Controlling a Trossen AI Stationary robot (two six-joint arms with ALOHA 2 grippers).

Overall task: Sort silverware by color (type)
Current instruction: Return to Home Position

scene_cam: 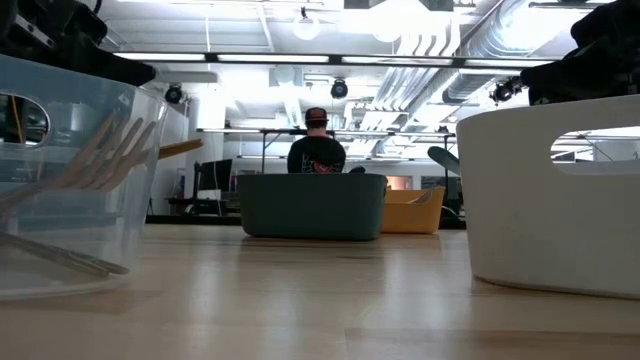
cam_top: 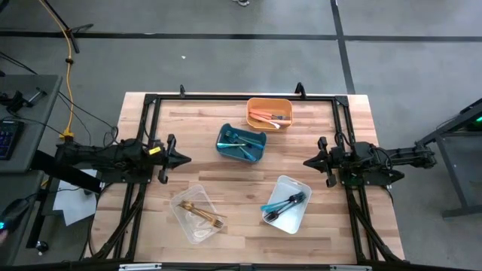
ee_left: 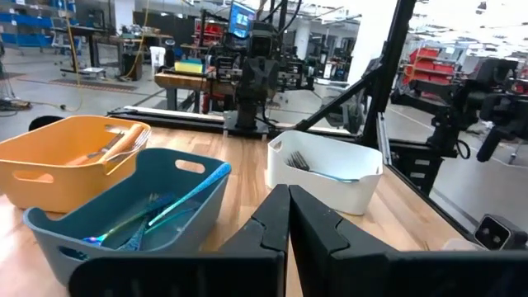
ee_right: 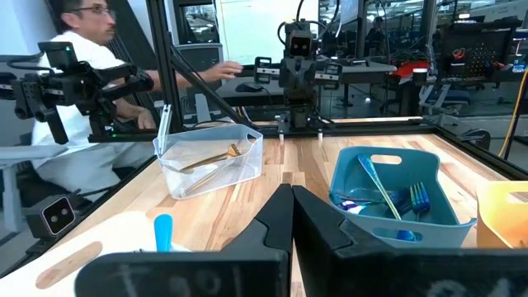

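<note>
No writing, label, brand, number or sign can be read in any of the views.

The light wooden bench [cam_top: 226,177] carries four bins: an orange bin [cam_top: 269,100] at the back, a teal bin [cam_top: 219,144] near the middle, and a clear bin [cam_top: 181,218] and a white bin [cam_top: 297,218] toward the front.
</note>
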